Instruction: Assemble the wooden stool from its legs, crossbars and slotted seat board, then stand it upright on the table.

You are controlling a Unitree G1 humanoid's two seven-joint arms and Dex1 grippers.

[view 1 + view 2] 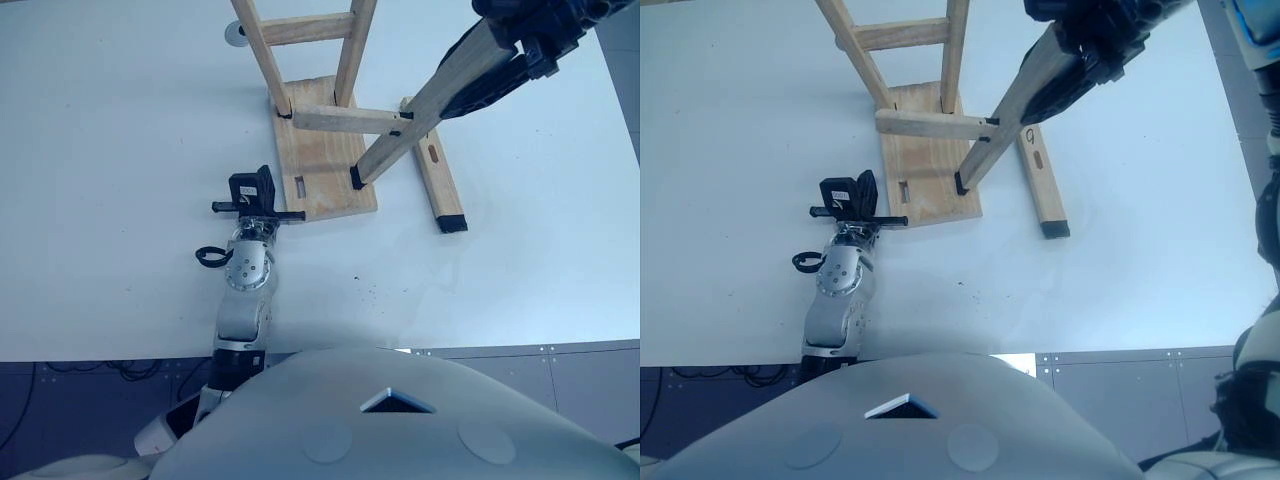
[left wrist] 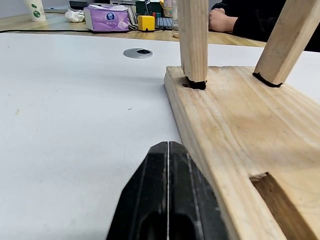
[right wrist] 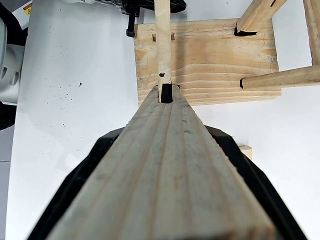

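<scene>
Head view: the seat board (image 1: 335,195) lies flat on the table (image 1: 120,150), with two far legs (image 1: 262,50) and a crossbar (image 1: 310,28) fitted. A third leg (image 1: 430,110) is clamped by the right gripper (image 1: 530,45), its foot on the board. A fourth leg (image 1: 440,190) lies loose beside the board (not yet fitted).

Left wrist view: the left gripper (image 2: 168,200) is closed, empty, just beside the board's edge.

Right wrist view: full seating of the held leg cannot be confirmed. Turning the stool upright remains.

1. The right gripper (image 3: 166,142) clamps a wooden leg (image 3: 170,200), with one black finger on each side.
2. The leg slants toward the seat board (image 3: 215,55), which lies flat on the white table (image 3: 70,75).
3. A thin crossbar (image 3: 163,50) meets the leg at a dark slot.
</scene>
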